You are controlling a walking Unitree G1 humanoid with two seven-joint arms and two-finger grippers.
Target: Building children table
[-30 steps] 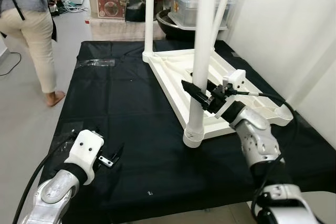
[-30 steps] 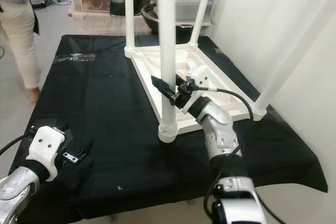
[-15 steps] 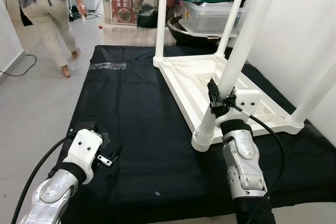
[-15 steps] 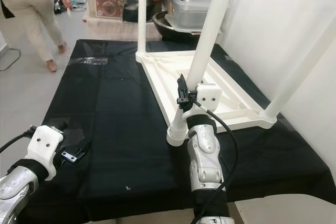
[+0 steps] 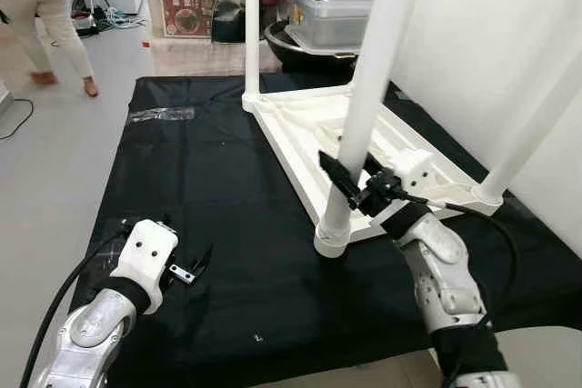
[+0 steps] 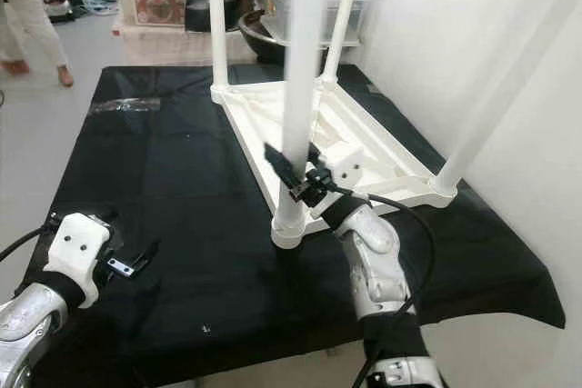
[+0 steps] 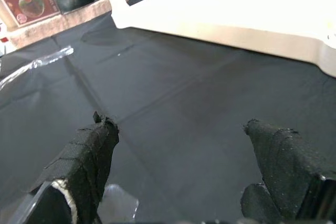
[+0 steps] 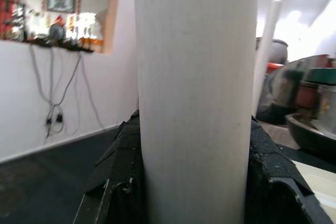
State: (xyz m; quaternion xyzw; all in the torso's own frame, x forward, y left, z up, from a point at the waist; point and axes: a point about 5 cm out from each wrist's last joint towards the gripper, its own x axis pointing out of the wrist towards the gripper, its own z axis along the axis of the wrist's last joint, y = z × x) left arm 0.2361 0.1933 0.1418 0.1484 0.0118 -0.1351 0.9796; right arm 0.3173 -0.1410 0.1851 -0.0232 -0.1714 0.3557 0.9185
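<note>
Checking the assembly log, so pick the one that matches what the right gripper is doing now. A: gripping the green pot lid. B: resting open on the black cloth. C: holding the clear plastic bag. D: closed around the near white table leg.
D: the right gripper has its black fingers on either side of the near white table leg, low on the leg above the upturned tabletop.
</note>
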